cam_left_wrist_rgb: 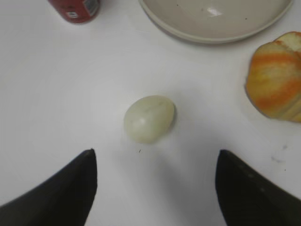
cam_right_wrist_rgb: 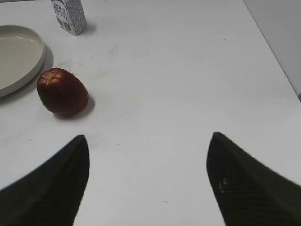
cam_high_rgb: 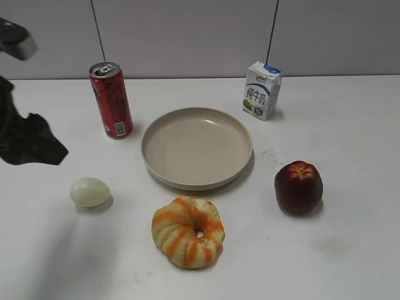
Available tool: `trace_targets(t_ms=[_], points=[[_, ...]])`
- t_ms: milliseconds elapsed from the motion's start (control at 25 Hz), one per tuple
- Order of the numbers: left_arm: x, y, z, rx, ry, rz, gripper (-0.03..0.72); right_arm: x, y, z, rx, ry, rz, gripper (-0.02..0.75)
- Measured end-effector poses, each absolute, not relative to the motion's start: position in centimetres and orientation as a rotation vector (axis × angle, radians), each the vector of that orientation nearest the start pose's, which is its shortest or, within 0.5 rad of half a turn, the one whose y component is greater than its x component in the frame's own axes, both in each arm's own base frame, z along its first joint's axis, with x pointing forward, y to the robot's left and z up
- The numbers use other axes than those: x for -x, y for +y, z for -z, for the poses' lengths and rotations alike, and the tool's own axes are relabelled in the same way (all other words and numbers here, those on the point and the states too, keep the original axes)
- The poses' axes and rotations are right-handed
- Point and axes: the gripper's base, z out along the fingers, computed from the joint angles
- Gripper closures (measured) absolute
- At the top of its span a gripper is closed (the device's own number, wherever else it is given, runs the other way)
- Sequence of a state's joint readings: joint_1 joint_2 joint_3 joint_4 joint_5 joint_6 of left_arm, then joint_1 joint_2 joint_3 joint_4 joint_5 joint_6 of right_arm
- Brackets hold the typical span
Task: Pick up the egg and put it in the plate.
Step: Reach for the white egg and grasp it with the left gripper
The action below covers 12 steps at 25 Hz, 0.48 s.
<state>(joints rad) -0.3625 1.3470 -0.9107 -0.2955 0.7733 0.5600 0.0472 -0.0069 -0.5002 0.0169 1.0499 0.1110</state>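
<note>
On the counter (cam_high_rgb: 350, 262), the left gripper (cam_left_wrist_rgb: 155, 188), fingers wide, hovers short of the egg (cam_left_wrist_rgb: 149, 118); next, lower and close.

Your white table (cam_high_rgb: 350, 125) carries the plate (cam_high_rgb: 197, 148), egg (cam_high_rgb: 89, 192), striped ring bread (cam_high_rgb: 187, 232), apple (cam_high_rgb: 299, 186), red can (cam_high_rgb: 111, 100) and milk carton (cam_high_rgb: 261, 90).

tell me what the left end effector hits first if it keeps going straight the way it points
Probably the egg: it lies centred ahead of the open left end effector, with only bare table between them. Depth is hard to judge.
</note>
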Motion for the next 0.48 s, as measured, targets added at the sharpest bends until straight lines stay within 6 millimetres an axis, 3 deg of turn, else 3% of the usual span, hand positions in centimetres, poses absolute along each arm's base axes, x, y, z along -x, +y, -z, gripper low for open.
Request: trace_targets(t_ms=[240,480], points=[[-28.3,-14.3,-21.2,-1.134,2.627,0.298,0.010,0.6,0.1,-27.8,-0.064,2.027,-0.120,0.151],[-30.4,-15.1,-15.8,-1.240,2.756,0.248,0.004,0.6,0.1,-27.8,-0.064,2.027,-0.120,0.151]])
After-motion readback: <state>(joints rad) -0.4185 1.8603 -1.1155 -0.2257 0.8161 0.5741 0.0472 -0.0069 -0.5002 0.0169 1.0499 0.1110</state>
